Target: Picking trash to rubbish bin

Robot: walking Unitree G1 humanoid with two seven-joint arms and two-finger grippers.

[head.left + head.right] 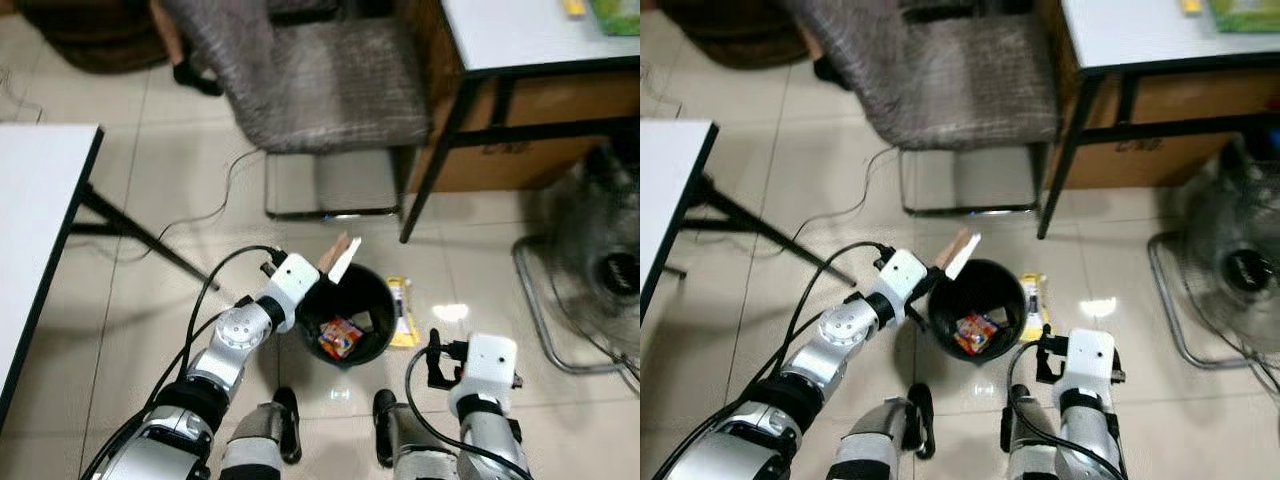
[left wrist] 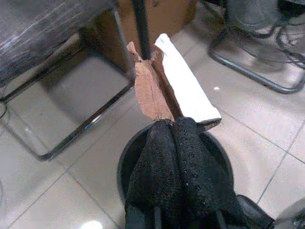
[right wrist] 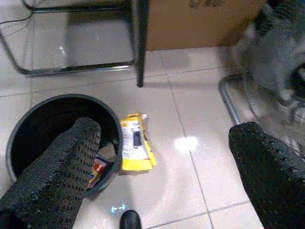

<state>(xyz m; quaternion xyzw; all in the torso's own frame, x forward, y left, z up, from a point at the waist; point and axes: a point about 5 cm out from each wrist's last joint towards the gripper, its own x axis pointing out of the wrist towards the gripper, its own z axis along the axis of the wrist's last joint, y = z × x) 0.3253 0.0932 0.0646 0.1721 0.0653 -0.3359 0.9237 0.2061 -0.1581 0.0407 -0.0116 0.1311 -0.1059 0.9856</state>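
Left gripper (image 2: 178, 126) fingers were clamped on a torn cardboard scrap (image 1: 341, 256), held over the bin (image 1: 372, 345) rim for dropping. Right gripper (image 3: 162, 162) was wide open, empty, near the yellow wrapper (image 1: 402, 311) on the floor beside the bin.

2 silver arms (image 1: 232, 340), white wrists, black cables, textured black fingers (image 2: 183, 162).

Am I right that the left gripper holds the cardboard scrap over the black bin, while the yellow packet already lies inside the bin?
Not quite. The yellow packet lies on the floor tiles beside the black bin, outside its rim, as the right wrist view shows. The rest stands: the left gripper is shut on the cardboard scrap above the bin.
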